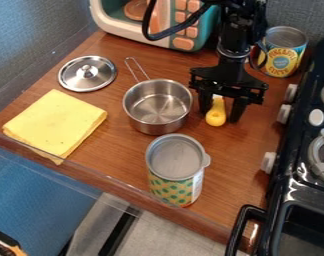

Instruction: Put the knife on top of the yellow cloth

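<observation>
At table edge: yellow cloth (54, 122); pot (151, 123) between it and gripper (219, 117).

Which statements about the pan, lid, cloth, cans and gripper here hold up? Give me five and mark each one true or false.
1. The metal lid covers the small pan. False: it lies on the table, apart from the pan.
2. The can with green dots stands nearer the camera than the pan. True.
3. The yellow knife handle rests on the yellow cloth. False: it is by the gripper, across the pan from the cloth.
4. The pan's handle points away from the camera. True.
5. The gripper is over the stove. False: it is over the table.
</observation>
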{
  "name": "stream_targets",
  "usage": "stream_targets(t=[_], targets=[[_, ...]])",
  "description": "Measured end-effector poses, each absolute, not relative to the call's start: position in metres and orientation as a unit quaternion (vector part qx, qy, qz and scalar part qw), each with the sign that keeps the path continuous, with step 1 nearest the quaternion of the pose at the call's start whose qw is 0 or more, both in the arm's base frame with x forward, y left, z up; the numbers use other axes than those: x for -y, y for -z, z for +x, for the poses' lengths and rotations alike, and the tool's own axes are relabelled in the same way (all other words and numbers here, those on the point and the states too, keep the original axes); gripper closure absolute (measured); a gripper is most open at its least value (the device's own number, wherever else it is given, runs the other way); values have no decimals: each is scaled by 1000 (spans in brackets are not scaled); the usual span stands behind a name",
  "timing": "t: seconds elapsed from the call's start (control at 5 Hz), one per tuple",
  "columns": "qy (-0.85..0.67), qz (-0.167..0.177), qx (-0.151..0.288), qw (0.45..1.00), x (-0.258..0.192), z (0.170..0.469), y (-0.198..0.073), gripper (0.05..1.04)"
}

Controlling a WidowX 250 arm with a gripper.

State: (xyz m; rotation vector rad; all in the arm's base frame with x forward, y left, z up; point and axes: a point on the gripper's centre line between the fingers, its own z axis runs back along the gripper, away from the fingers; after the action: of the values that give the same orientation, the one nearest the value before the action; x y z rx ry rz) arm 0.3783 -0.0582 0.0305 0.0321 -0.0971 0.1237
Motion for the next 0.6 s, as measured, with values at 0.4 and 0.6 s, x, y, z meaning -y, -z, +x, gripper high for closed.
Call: stream_targets(t=[0.4,0.6], targets=[[-39,-7,56,998,67,390,-48,616],[-45,-38,99,993,55,404,-95,615]])
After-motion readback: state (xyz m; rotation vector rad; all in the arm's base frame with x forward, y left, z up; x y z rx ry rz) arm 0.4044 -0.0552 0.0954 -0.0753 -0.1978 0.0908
